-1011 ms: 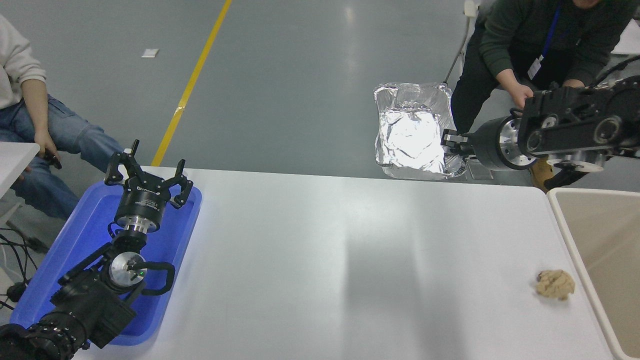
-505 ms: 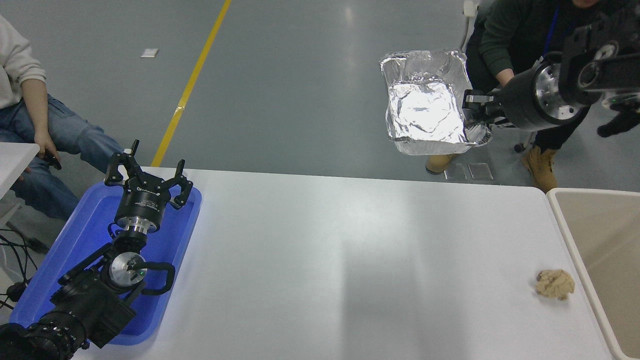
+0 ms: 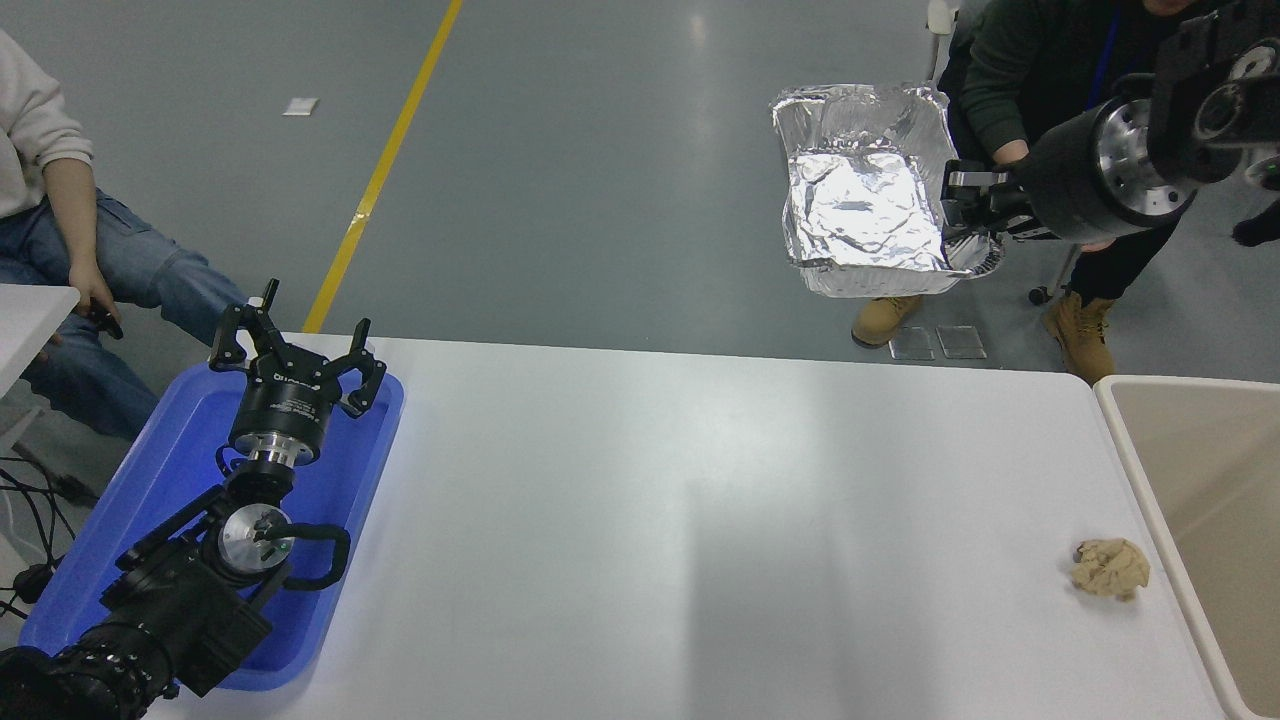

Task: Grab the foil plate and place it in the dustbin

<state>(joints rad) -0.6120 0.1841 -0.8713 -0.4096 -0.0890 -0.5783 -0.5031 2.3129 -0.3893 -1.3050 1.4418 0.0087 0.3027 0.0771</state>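
Observation:
The foil plate (image 3: 865, 195) is a shiny crinkled silver tray held high in the air beyond the table's far edge, at the upper right. My right gripper (image 3: 965, 210) is shut on the plate's right rim, its arm coming in from the right edge. The dustbin (image 3: 1130, 440) is a large beige bin at the table's right side, below and to the right of the plate. My left gripper (image 3: 295, 350) is open and parked over the blue tray at the lower left.
A crumpled tan paper ball (image 3: 1110, 568) lies on the white table (image 3: 650, 520) near the dustbin. A blue tray (image 3: 160, 480) sits at the left. One person (image 3: 1040, 60) sits at the far right behind the plate, another sits at the far left (image 3: 50, 200).
My right gripper has lifted the foil plate upward and to the right, from just above the table's far edge to high in the air. The left arm has not moved.

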